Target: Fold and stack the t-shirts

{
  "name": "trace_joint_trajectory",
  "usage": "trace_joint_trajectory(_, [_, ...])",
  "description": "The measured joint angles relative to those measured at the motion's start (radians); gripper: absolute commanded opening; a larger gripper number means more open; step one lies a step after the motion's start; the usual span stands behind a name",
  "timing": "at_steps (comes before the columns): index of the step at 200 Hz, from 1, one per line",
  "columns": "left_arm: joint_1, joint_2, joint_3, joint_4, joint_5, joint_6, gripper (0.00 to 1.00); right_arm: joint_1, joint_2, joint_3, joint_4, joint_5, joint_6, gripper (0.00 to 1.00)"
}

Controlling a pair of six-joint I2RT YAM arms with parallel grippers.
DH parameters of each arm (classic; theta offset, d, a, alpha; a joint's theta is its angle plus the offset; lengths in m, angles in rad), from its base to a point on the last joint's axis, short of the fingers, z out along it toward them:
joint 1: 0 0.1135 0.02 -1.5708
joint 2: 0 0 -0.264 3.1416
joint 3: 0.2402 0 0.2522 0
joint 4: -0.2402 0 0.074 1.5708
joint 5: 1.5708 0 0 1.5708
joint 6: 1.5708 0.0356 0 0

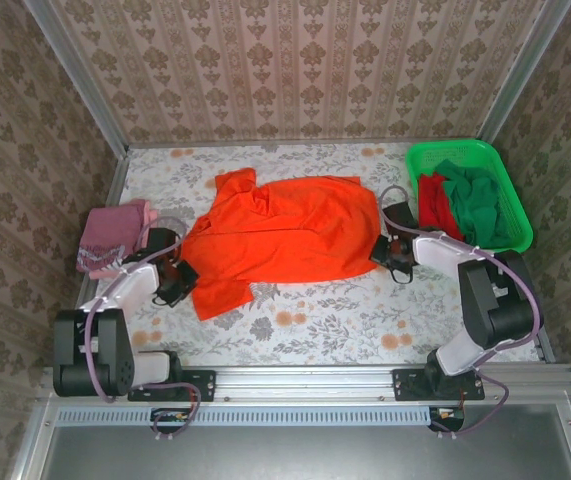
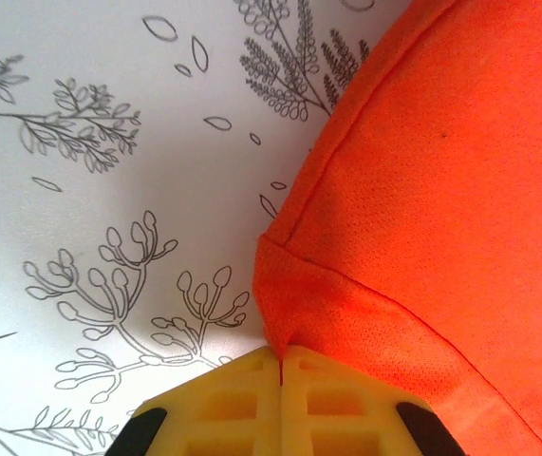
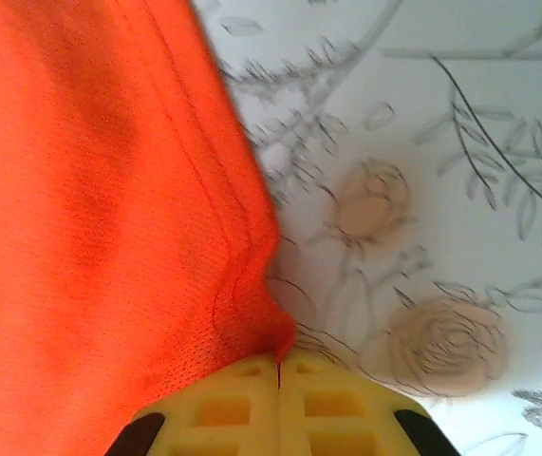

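Observation:
An orange t-shirt point(image 1: 285, 235) lies spread across the middle of the flowered table. My left gripper point(image 1: 180, 272) is shut on its left edge, and in the left wrist view the yellow jaws point(image 2: 280, 359) pinch a hem corner of the orange cloth point(image 2: 441, 209). At the shirt's right edge my right gripper point(image 1: 385, 250) is shut too; its jaws point(image 3: 279, 363) nip the orange fabric point(image 3: 100, 218). A pink-maroon t-shirt point(image 1: 113, 232) lies folded at the far left. A red t-shirt point(image 1: 431, 205) and a dark green one point(image 1: 480, 200) sit bunched in the basket.
The bright green mesh basket point(image 1: 513, 195) stands at the back right corner. Patterned walls close in the table point(image 1: 315, 325) on three sides. A metal rail with the arm bases runs along the near edge.

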Motion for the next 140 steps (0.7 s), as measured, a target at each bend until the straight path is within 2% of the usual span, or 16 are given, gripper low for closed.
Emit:
trace_joint_trajectory(38, [0.029,-0.011,0.042,-0.016,0.013,0.026,0.00,0.000,0.011,0.116,-0.001,-0.001,-0.009,0.00])
trace_joint_trajectory(76, [0.040,0.055,0.102,-0.026,0.031,0.052,0.00,0.000,0.130,0.247,-0.010,0.001,-0.027,0.04])
trace_joint_trajectory(89, [0.040,0.077,0.113,-0.025,0.039,0.058,0.00,0.000,0.182,0.291,-0.016,0.001,-0.032,0.16])
trace_joint_trajectory(113, [0.042,0.098,0.121,-0.026,0.047,0.063,0.00,0.000,0.220,0.331,-0.013,0.000,-0.038,0.49])
trace_joint_trajectory(125, [0.041,0.100,0.121,-0.026,0.051,0.065,0.00,0.000,0.208,0.331,-0.013,0.001,-0.050,0.55])
trace_joint_trajectory(140, [0.041,0.100,0.122,-0.026,0.053,0.067,0.00,0.000,0.163,0.305,0.001,0.007,-0.050,0.55])
